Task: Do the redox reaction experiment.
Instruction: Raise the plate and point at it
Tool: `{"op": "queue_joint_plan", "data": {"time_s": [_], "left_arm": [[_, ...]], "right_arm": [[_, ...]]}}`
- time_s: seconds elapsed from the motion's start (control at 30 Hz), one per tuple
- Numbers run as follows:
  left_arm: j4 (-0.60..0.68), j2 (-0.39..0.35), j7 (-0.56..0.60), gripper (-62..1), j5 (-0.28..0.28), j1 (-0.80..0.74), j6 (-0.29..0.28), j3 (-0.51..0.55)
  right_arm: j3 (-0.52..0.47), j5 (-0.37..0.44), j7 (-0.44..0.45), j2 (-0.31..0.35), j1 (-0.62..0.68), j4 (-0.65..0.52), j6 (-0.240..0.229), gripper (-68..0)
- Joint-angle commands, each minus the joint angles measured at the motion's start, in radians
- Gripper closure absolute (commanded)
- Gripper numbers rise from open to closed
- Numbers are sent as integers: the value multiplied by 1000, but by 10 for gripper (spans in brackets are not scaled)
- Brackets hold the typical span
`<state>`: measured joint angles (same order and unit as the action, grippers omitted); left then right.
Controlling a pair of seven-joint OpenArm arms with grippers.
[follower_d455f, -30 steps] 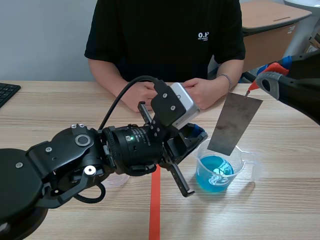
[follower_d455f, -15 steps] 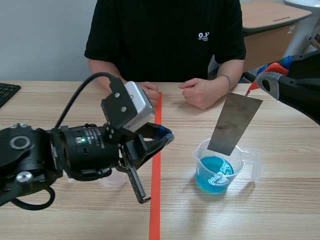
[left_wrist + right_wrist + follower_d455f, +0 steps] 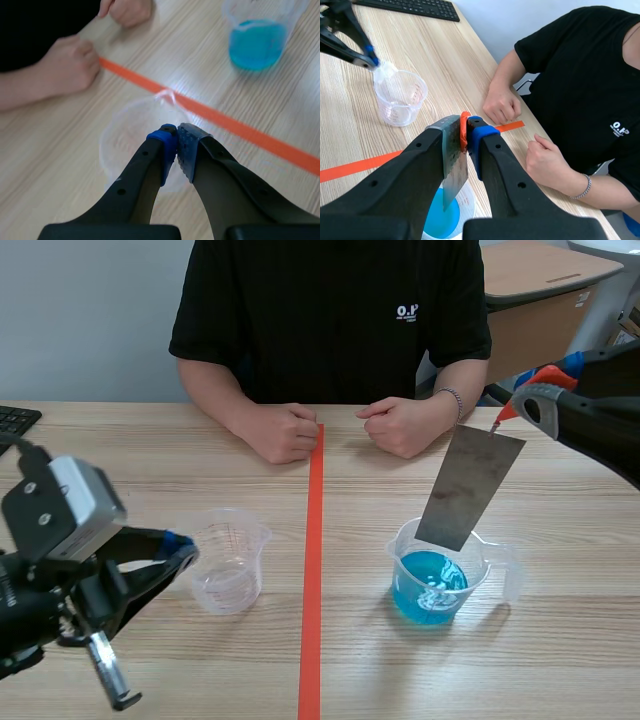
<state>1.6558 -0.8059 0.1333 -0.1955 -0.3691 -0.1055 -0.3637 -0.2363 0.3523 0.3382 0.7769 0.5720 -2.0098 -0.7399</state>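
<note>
Two sets of fingers, each with contact hard to read: whether the left fingers [image 3: 172, 140] touch the empty clear beaker [image 3: 125, 142] cannot be made out, nor whether the metal sheet [image 3: 468, 488] reaches the blue liquid. Left fingers: tips pressed together, nothing between them, poised over the empty beaker's near rim. Right fingers [image 3: 478, 133]: pinching an orange-red clip that grips the top edge of the grey sheet, which hangs tilted, its lower end inside the rim of the beaker of blue liquid [image 3: 436, 575]. Both arms are cut off at the scene view's edges. The beakers stand well apart on the wooden table [image 3: 560, 640], one on either side of the orange tape line [image 3: 312, 570]. Across the table sits a person in a black shirt [image 3: 330, 320], fists [image 3: 285, 432] resting near the line's far end, head out of view. Keyboard [image 3: 15, 423] cropped at the table's left edge; another desk [image 3: 540, 280] stands behind.
</note>
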Motion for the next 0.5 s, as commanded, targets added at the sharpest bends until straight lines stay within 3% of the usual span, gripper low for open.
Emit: {"op": "queue_joint_plan", "data": {"time_s": [0.0,0.23,0.47], "left_arm": [[18,3,31,-41,-11,-63,15,40],[21,27,66,-41,-22,-344,70,241],[21,143,65,-41,-21,-538,105,409]], "right_arm": [[-14,19,16,15,-4,-16,-6,-15],[-14,19,15,15,-4,-16,-6,-15],[-14,19,15,15,-4,-16,-6,-15]]}}
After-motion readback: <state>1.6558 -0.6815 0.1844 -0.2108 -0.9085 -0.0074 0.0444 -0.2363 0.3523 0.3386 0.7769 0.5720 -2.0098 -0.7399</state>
